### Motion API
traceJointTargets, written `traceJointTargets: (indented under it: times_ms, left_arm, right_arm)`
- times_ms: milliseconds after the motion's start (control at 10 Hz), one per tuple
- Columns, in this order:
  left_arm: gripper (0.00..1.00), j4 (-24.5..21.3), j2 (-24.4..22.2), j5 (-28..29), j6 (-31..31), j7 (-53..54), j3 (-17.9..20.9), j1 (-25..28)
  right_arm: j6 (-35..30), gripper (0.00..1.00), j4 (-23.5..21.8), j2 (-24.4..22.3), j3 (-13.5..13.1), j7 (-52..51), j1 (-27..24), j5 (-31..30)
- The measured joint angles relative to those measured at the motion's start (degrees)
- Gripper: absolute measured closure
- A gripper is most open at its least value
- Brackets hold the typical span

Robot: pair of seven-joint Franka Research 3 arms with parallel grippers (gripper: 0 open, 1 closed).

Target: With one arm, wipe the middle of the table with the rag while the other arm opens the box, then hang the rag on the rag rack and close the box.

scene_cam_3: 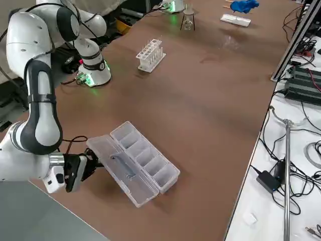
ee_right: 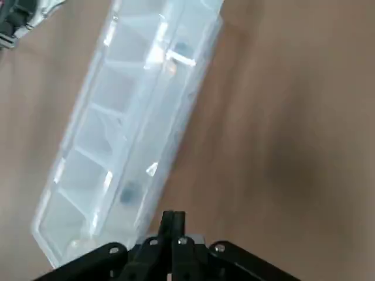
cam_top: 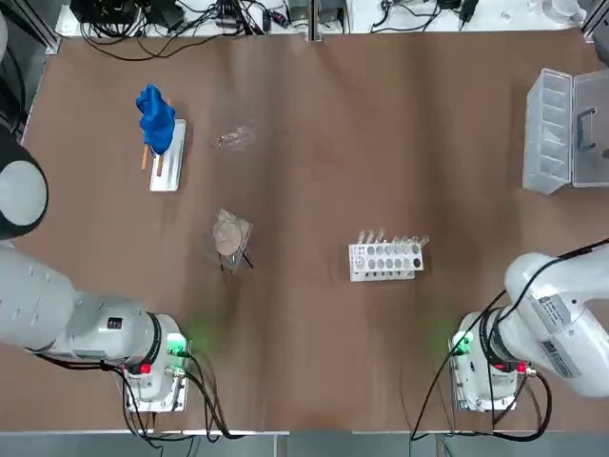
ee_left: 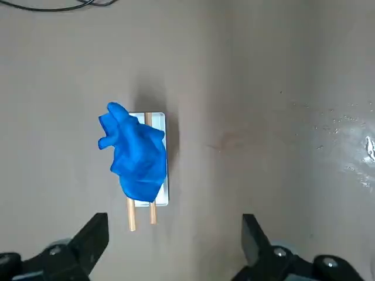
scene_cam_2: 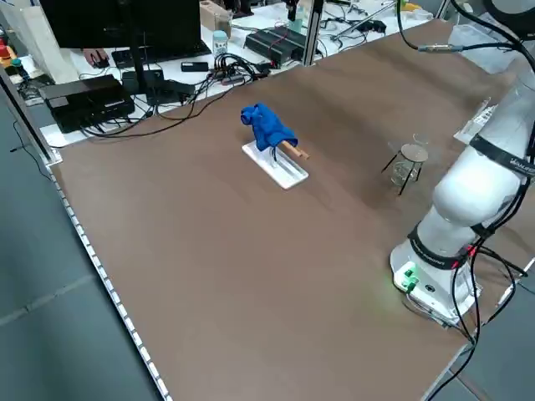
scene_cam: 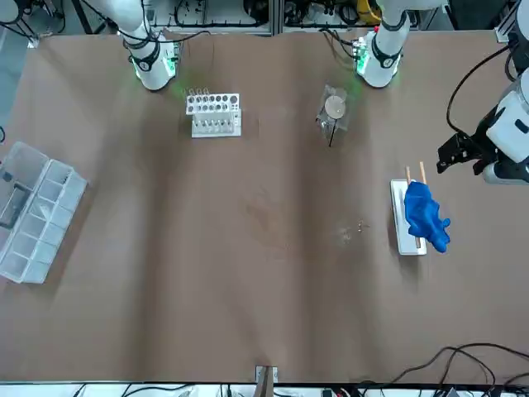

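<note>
The left gripper (ee_left: pixel 176 246), spread wide and empty, hovers near the draped rag (ee_left: pixel 137 153); the right gripper (ee_right: pixel 173 219), clenched, is beside the open box (scene_cam_3: pixel 133 163) at the table's (cam_top: pixel 314 324) right edge.

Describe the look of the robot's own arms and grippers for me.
Both arms are glossy white and jointed, with dark rings at the joints and black cables along them. The bases glow green, each with a small red spot. The left gripper and right gripper have black fingers with silvery screws.

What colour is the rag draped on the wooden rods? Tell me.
The rag is bright blue; it shows best in the left wrist view.
</note>
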Motion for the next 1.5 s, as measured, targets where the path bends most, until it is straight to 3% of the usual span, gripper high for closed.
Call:
traceJointTargets:
  times_ms: [200, 500, 800, 1500]
  left_arm:
    - [0.0, 0.0, 0.0, 0.0, 0.4, 0.0, 0.0, 0.0]
    - [0.0, 0.0, 0.1, 0.0, 0.7, 0.0, 0.0, 0.0]
    - [0.0, 0.0, 0.4, 0.0, 1.0, 0.0, 0.0, 0.0]
    - [0.0, 0.0, 0.6, 0.0, 1.2, 0.0, 0.0, 0.0]
  right_arm:
    - [-4.0, 0.99, 2.1, -0.3, 2.7, 1.9, 0.3, 0.2]
    - [-3.9, 0.99, 2.3, -0.3, 8.2, 6.5, 3.3, 0.3]
    - [-0.5, 0.99, 3.1, -0.4, 8.4, 10.6, 8.4, 0.2]
    - [8.1, 0.99, 0.4, -0.2, 8.2, 10.7, 9.4, -2.1]
